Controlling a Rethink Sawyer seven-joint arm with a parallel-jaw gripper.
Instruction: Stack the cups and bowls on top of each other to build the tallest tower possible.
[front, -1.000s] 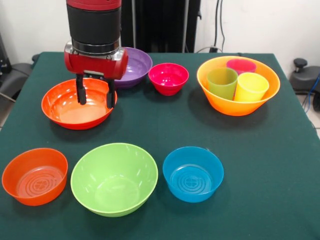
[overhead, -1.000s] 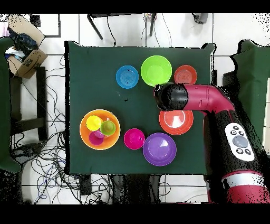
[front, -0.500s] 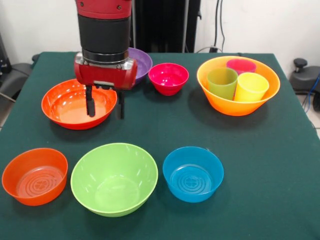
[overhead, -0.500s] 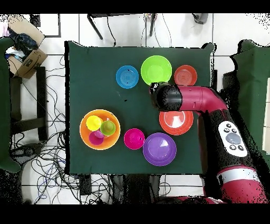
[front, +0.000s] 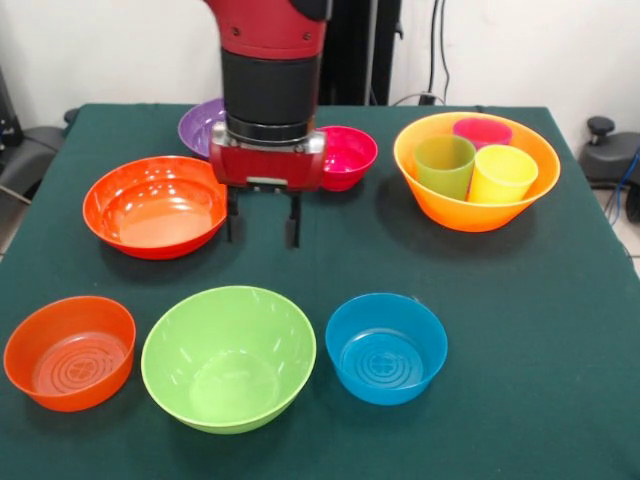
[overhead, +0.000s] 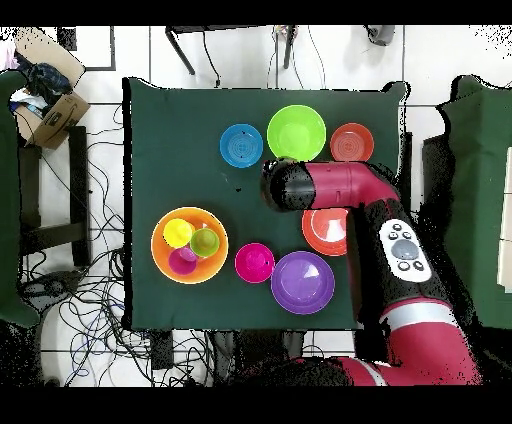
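Observation:
My gripper (front: 262, 228) hangs open and empty above the bare cloth, between the wide red-orange bowl (front: 155, 206) and the pink small bowl (front: 343, 155). The purple bowl (front: 198, 126) is partly hidden behind the arm. A big orange bowl (front: 477, 170) at the right holds a green cup (front: 444, 166), a yellow cup (front: 501, 173) and a pink-looking cup (front: 482, 131). Along the front stand a small orange bowl (front: 69, 352), the big lime green bowl (front: 229, 357) and a small blue bowl (front: 386, 347). In the overhead view the arm's wrist (overhead: 285, 184) covers the gripper. No tower stands.
The dark green table (front: 530, 330) carries all the pieces. Off the table in the overhead view lie a cardboard box (overhead: 50, 110) and tangled cables (overhead: 95, 300) on the floor.
The gripper has moved from above the red-orange bowl rightward in the front view to the cloth beside it, still open and empty. No bowl or cup shifted.

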